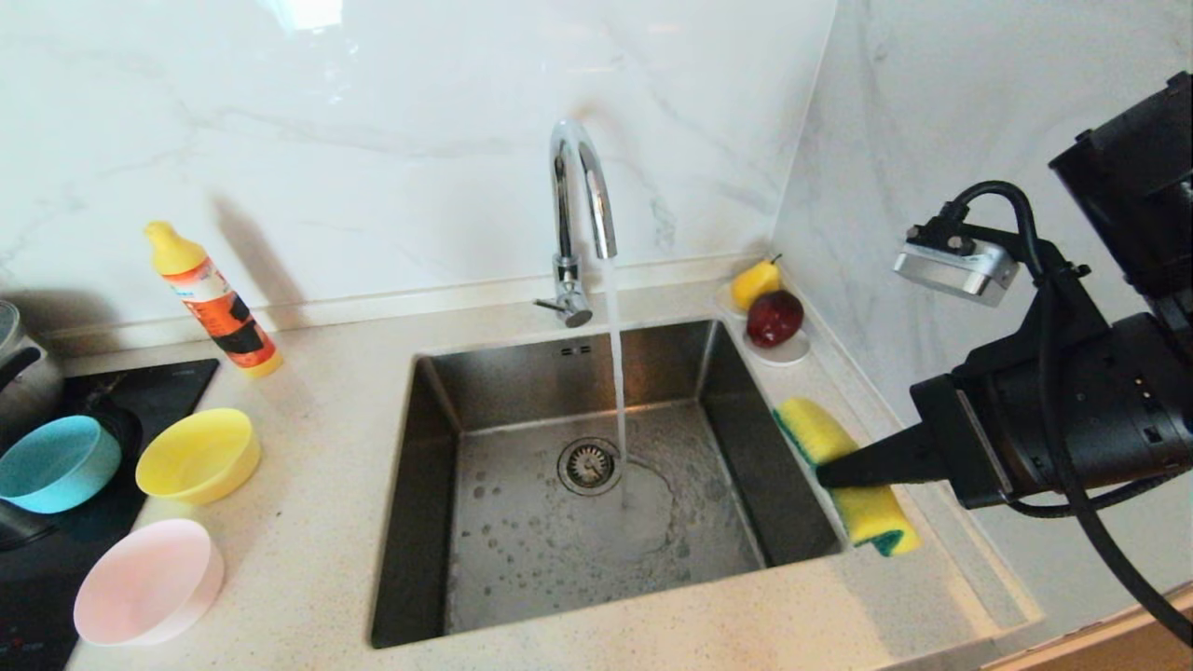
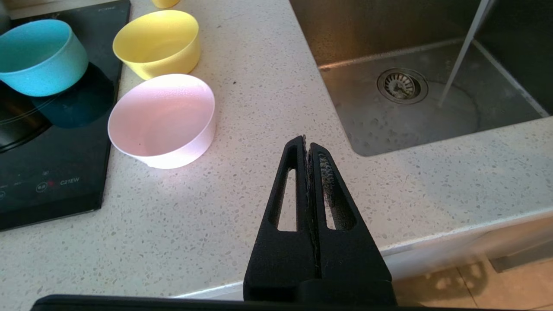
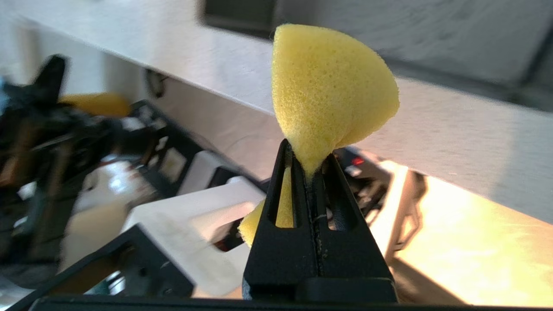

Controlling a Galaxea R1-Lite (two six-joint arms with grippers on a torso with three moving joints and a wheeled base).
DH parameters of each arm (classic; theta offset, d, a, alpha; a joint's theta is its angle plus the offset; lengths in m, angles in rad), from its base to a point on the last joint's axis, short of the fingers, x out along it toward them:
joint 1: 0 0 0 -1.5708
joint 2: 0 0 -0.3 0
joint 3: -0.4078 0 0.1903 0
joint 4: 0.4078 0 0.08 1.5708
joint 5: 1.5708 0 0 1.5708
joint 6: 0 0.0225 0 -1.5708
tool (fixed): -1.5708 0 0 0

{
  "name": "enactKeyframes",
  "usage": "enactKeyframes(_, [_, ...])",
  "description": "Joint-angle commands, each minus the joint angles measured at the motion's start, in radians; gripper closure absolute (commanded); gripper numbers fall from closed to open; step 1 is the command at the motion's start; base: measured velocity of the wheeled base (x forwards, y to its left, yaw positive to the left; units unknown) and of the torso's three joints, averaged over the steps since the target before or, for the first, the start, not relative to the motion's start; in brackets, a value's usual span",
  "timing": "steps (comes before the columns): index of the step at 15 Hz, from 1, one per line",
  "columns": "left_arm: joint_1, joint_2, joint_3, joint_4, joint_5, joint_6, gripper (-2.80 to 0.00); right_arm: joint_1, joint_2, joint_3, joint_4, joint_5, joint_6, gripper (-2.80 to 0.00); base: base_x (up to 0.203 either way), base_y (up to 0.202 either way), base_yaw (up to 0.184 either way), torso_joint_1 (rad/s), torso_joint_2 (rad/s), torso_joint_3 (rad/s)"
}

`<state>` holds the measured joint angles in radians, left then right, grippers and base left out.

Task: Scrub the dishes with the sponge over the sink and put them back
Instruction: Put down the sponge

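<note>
My right gripper [image 1: 825, 475] is shut on the sponge [image 1: 820, 431], a yellow block with a green layer, pinched at its middle over the counter strip right of the sink [image 1: 419, 522]. In the right wrist view the sponge [image 3: 328, 95] bulges out past the right gripper [image 3: 307, 153]. The yellow bowl [image 1: 198, 455], blue bowl [image 1: 56, 463] and pink bowl [image 1: 147, 582] stand left of the sink. My left gripper [image 2: 306, 142] is shut and empty above the front counter, with the pink bowl [image 2: 162, 119], yellow bowl [image 2: 157, 43] and blue bowl [image 2: 41, 56] beyond it.
The faucet [image 1: 580, 214] runs water into the basin near the drain [image 1: 588, 463]. A white saucer [image 1: 778, 352] with fruit sits at the back right corner. A detergent bottle [image 1: 212, 300] leans at the back left. A black hob [image 1: 149, 391] and a steel pot [image 1: 23, 373] are at the far left.
</note>
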<state>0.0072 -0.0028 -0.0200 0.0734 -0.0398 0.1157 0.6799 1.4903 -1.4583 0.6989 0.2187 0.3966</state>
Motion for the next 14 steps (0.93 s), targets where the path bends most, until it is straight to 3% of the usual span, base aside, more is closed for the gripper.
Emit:
enactKeyframes(1, [0.000,0.004,0.000,0.002,0.001,0.001,0.00,0.043,-0.021,0.001,0.005,-0.091,-0.002,0.00,0.000,0.000,0.000,0.000,0.00,0.000])
enactKeyframes(5, [0.000,0.003,0.000,0.002,0.000,0.001,0.00,0.158,-0.048,0.081,0.006,-0.423,-0.021,0.00,0.000,0.000,0.000,0.000,0.00,0.000])
enactKeyframes(7, [0.000,0.004,0.000,0.002,0.000,0.001,0.00,0.170,-0.059,0.158,0.000,-0.530,-0.022,0.00,0.000,0.000,0.000,0.000,0.00,0.000])
enactKeyframes(10, [0.000,0.004,0.000,0.002,0.000,0.001,0.00,0.139,-0.073,0.241,-0.031,-0.583,-0.033,0.00,0.000,0.000,0.000,0.000,0.00,0.000])
enactKeyframes(14, [0.000,0.003,0.000,0.002,0.000,0.001,0.00,0.103,-0.077,0.453,-0.229,-0.638,-0.080,0.00,0.000,0.000,0.000,0.000,0.00,0.000])
